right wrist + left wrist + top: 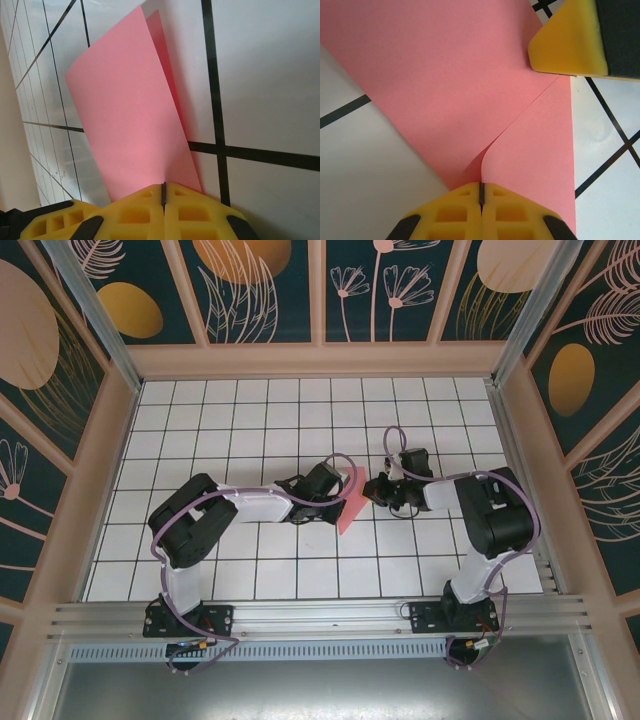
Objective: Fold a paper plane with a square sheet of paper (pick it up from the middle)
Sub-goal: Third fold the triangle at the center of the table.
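A: Jaws clamped! The left gripper [481, 200] is clenched on the paper [445, 75], which fans out toward twelve.
B: The right gripper [163, 197] presses on it, shut, with doubled layers rising toward eleven.
A: From above, the paper sits mid-table [200, 420] between them, left gripper at ten, right at two.

Robot lab test cell, purpose-built. White work table [250, 420] ruled in a black grid, boxed in on three sides by wall panels [260, 290] printed with teal-and-gold plant motifs and framed by aluminium corner posts [95, 315]. Left arm [190, 530] and right arm [495, 515] bolted to an aluminium rail [320, 615] at the near edge, purple cables [205, 502] looped along them, perforated tray [330, 650] just below the rail.
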